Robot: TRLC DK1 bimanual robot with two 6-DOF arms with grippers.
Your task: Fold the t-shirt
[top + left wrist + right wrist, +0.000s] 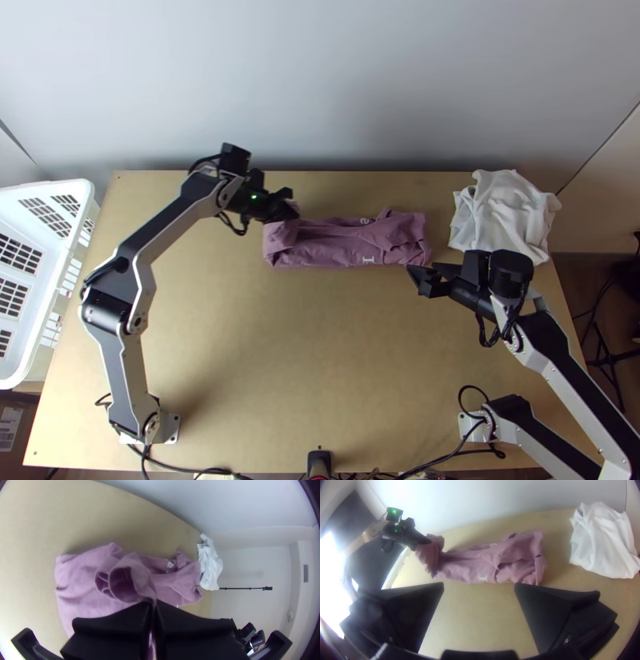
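Wooden table (pixel 320 344) bears the mauve t-shirt (pixel 336 252), a narrow strip beside the white cloth (pixel 504 220) — lengthwise folds seemingly made, crosswise ones left. The left gripper (pixel 152 606) pinches its end farther from that cloth; the right gripper (pixel 479 584), nearer, gapes empty.

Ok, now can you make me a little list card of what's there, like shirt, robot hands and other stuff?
t-shirt: pink-purple, in a narrow folded strip near the table's far edge, a bit rumpled
left gripper: shut on a raised bit of the shirt, at its left end in the top view
right gripper: open, holding nothing
white cloth: bunched, right of the shirt in the top view
basket: white, at the top view's left edge
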